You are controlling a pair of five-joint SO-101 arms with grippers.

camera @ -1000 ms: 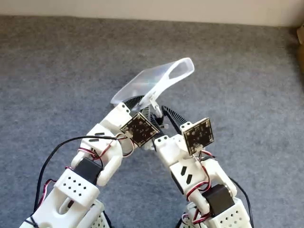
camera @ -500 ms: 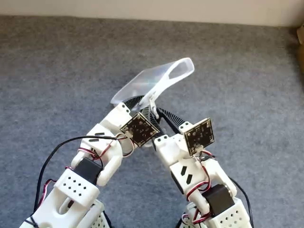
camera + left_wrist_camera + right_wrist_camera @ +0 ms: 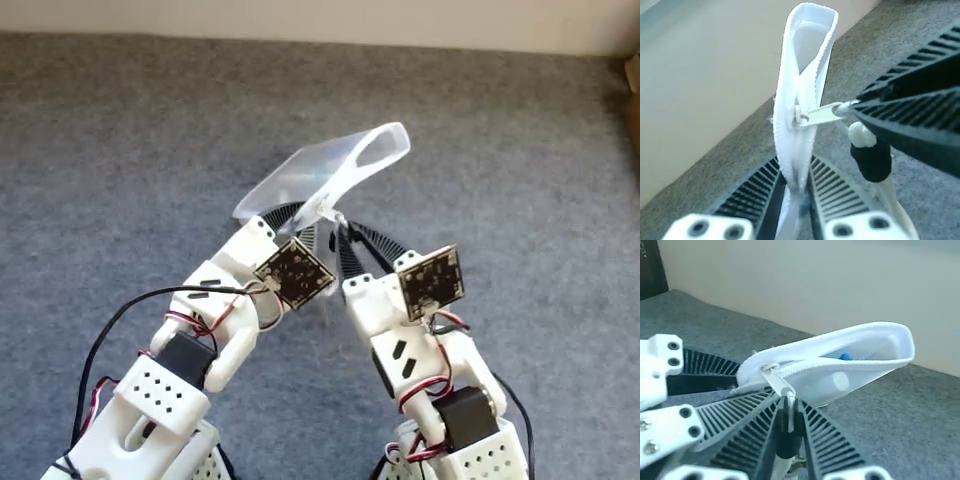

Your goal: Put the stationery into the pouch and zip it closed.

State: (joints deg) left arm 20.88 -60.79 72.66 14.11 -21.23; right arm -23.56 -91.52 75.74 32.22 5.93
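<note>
Barely visible inside the part-zipped pouch (image 3: 840, 382) lies a blue item (image 3: 844, 357), perhaps a pen.

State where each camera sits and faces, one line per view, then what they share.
High view: above and behind, looking down at the grey table; left arm and right arm show.
Left wrist view: on the left arm, facing along the left gripper clamped on the pouch.
Right wrist view: on the right arm, facing along the right gripper gripping the zipper pull.
Shared: all show the pouch.
</note>
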